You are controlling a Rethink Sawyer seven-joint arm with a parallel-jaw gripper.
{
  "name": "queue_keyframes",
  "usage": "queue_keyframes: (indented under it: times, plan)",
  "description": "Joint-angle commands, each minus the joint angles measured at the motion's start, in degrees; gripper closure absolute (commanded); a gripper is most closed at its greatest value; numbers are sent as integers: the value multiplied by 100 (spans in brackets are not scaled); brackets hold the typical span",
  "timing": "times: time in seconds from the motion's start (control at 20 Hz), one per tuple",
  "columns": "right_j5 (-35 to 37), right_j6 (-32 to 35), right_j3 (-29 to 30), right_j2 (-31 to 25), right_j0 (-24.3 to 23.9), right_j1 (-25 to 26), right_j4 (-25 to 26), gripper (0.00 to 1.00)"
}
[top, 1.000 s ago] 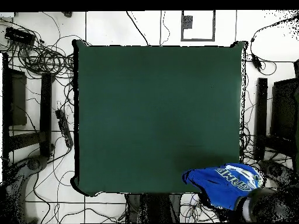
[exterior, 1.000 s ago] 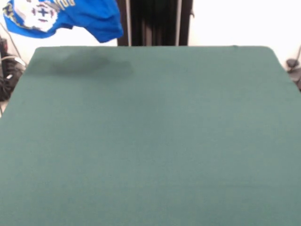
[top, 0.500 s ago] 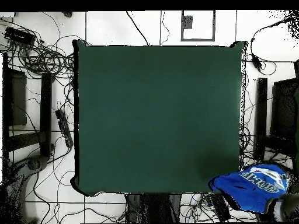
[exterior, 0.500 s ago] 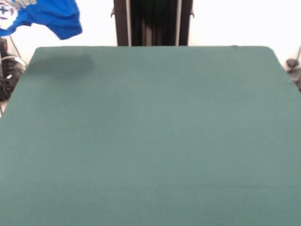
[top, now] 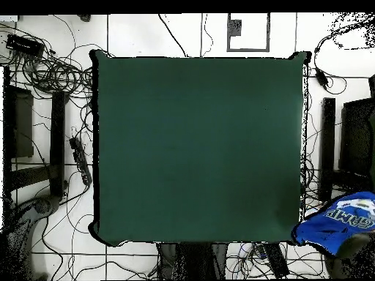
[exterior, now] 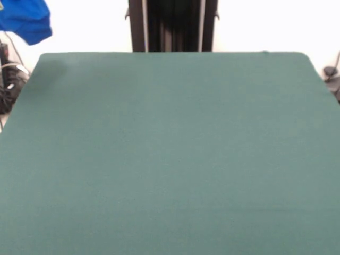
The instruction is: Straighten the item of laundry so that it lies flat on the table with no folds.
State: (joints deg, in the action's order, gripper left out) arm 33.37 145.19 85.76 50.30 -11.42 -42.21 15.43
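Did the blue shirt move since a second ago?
Yes. In the overhead view the blue shirt has slid right, off the table corner and past its right edge. In the front view it has drifted left toward the picture's edge.

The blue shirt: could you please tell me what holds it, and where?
The robot's gripper holds it, in the air just past the table's corner.

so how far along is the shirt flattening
Nothing looks done yet. The blue shirt is not on the table at all: overhead it sits bunched beyond the table's corner, past the edge, and the front view shows only a scrap of it at the top left, above the table. The robot's gripper holds it up in the air. Everything remains: bringing it onto the felt and spreading it flat.
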Motion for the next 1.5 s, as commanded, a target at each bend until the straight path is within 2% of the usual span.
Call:
queue_keyframes:
  times: [0.05, 0.15, 0.25, 0.4, 0.55, 0.65, 0.85, 1.05, 1.35, 1.5]
  plan:
    - [-1987, 2569, 448, 385, 761, 1666, -35, 100]
    - [-2459, 2728, 655, 600, 894, 2045, -390, 100]
    - [-3032, 3027, 785, 1059, 1136, 2642, -764, 100]
    - [-3701, 3507, 1089, 1696, 1512, 3653, -1692, 100]
    - [-4082, 3741, 1461, 1864, 1775, 4325, -2687, 100]
    - [-4201, 3688, 1597, 1734, 1817, 4452, -3101, 100]
    - [-4567, 3444, 1671, 1485, 1584, 4491, -3549, 100]
    - [-4539, 3333, 1667, 1410, 1357, 4678, -4063, 100]
    - [-4583, 3131, 1696, 1306, 1017, 4608, -4422, 100]
    - [-4539, 2861, 1599, 1299, 626, 4244, -4257, 100]
